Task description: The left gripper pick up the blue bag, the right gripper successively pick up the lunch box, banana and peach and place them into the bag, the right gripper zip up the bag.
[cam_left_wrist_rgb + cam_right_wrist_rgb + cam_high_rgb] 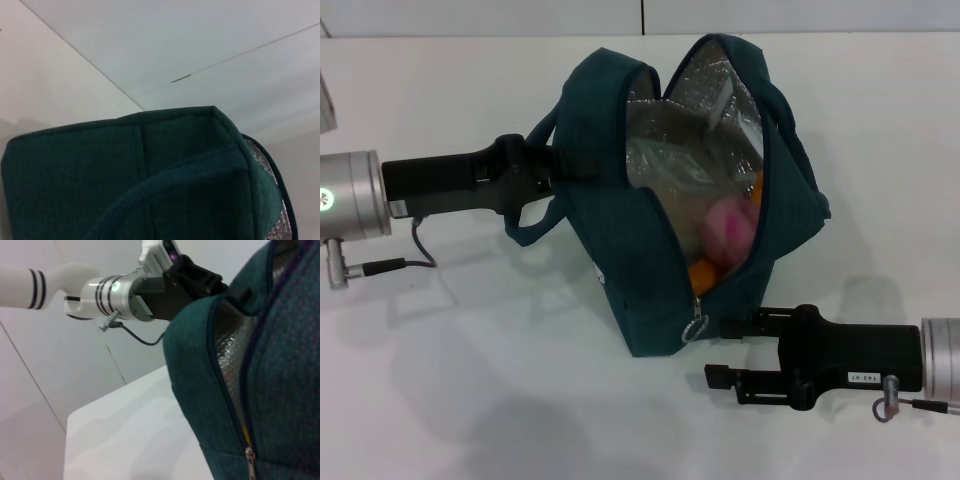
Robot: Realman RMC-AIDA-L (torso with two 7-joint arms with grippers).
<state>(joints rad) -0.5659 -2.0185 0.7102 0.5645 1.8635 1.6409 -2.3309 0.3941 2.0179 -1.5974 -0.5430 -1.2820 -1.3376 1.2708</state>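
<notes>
The blue bag (640, 260) stands unzipped on the white table, its silver foil lining showing. Inside it lie the clear lunch box (670, 165), the pink peach (728, 226) and the orange-yellow banana (704, 274), each partly hidden. My left gripper (556, 170) is shut on the bag's left side by a loop handle (532, 228). My right gripper (725, 351) is open just right of the zipper's ring pull (695, 328), holding nothing. The lower half of the left wrist view is mostly filled by the bag's fabric (100, 175). In the right wrist view I see the bag's zipper slider (249, 455) and the left gripper (200, 282) beyond.
The white table (470, 380) extends in front of the bag and to its left. A seam in the wall runs behind the bag. A cable (420, 250) hangs from the left wrist.
</notes>
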